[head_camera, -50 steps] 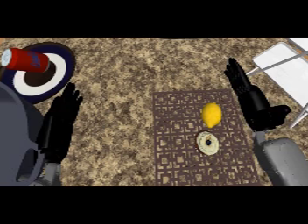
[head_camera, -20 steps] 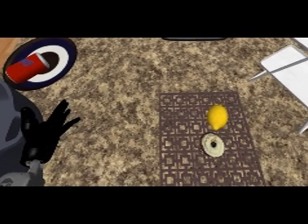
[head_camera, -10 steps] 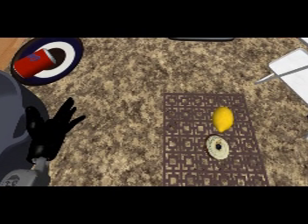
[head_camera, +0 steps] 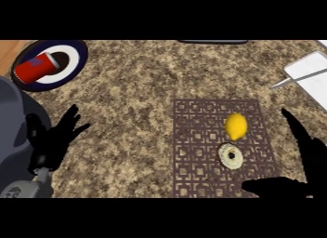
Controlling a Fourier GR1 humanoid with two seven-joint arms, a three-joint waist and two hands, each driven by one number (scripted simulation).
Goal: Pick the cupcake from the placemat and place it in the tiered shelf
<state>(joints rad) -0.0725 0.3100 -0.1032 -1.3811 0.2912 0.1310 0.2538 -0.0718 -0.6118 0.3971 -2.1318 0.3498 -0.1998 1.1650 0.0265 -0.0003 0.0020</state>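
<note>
A brown patterned placemat (head_camera: 193, 139) lies on the speckled counter, right of centre. On it sits a small round pale cupcake (head_camera: 230, 155) seen from above, with a yellow lemon (head_camera: 236, 126) just beyond it. My right hand (head_camera: 316, 162) comes in at the lower right with straight fingers and the thumb spread toward the placemat's near edge, right of the cupcake and apart from it. My left hand (head_camera: 53, 139) rests open at the lower left, fingers up, far from the placemat. The white tiered shelf (head_camera: 317, 74) stands at the upper right.
A dark-rimmed white plate (head_camera: 70, 51) carrying a red drink can sits at the far left by the counter's wooden edge. A dark object (head_camera: 213, 42) lies at the far edge. Bare counter stretches between the plate and the placemat.
My right hand, almost out of view a moment ago, has come back in at the lower right beside the placemat. The view has shifted slightly. The left hand stays low at the left.
</note>
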